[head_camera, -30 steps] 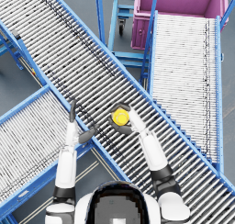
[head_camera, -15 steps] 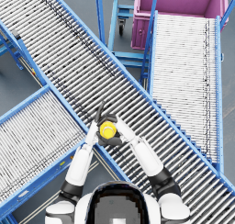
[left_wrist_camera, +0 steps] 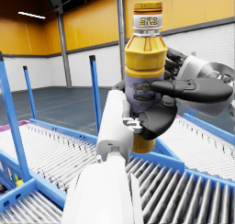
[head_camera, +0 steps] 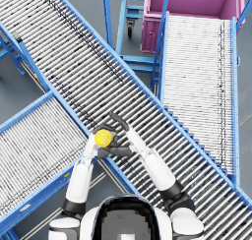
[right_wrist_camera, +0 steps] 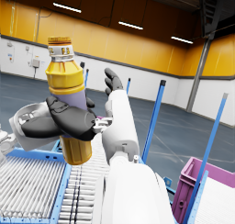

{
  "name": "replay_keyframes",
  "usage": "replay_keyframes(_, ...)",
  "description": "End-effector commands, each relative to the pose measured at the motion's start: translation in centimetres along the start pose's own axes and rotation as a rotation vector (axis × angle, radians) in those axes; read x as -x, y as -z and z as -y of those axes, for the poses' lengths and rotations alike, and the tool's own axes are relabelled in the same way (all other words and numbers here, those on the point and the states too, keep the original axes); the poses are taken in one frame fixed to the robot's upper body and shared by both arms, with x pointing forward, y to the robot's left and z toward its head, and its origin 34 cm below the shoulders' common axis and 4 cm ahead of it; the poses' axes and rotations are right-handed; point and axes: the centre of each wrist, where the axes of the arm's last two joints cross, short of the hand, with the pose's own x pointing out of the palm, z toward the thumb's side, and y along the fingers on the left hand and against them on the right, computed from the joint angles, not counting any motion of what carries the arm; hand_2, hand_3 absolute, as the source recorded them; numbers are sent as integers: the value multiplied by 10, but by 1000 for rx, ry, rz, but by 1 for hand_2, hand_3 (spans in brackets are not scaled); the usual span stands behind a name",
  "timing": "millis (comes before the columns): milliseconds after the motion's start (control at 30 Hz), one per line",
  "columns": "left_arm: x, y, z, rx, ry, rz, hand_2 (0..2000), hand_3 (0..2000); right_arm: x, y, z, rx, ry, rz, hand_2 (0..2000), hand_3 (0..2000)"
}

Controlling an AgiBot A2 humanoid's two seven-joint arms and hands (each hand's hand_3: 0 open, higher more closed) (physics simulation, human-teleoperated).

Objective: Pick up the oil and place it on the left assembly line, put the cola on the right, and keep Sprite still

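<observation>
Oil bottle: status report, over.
Left hand grips oil bottle, upright, off the rollers. Right hand touching it too, grip unclear. Nothing between it and left conveyor.

A warehouse hall: blue-framed roller conveyors [head_camera: 74,47], a pink crate [head_camera: 187,0], high yellow walls [right_wrist_camera: 137,53].
</observation>
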Motion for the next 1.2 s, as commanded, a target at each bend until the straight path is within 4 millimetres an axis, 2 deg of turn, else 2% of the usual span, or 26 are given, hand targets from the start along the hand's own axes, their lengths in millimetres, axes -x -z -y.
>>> replay_keyframes(33,36,4,18,34,-142,-39,2000,2000,14,-10,-12,29,70,-17,0,0)
replay_keyframes(67,47,4,22,40,-186,-48,2000,2000,12,-10,-11,30,75,-13,0,0)
replay_keyframes(167,80,24,47,138,-360,-56,2000,2000,13,-9,-11,26,103,-8,0,0)
replay_keyframes(300,110,37,69,202,-502,-69,2000,2000,11,-7,-14,19,108,0,0,0)
replay_keyframes(667,174,68,109,350,-761,-69,2000,2000,6,-2,-9,6,117,28,0,0)
replay_keyframes(700,179,68,111,354,-778,-70,639,1673,6,-2,-9,7,119,30,0,0)
replay_keyframes(733,187,65,115,346,-826,-80,0,1347,5,-3,-8,10,118,33,0,0)
replay_keyframes(867,225,21,120,209,-960,-185,0,40,7,-4,-8,16,133,38,0,0)
replay_keyframes(967,231,-11,114,101,-966,-255,0,0,11,-5,-10,21,151,39,0,0)
replay_keyframes(1033,216,-30,94,23,-878,-294,0,0,22,-10,-10,40,198,34,0,0)
replay_keyframes(1100,195,-41,71,-31,-762,-310,0,0,39,-15,-6,63,264,28,0,0)
replay_keyframes(1200,167,-40,50,-51,-628,-295,0,0,70,-27,-8,118,388,14,0,0)
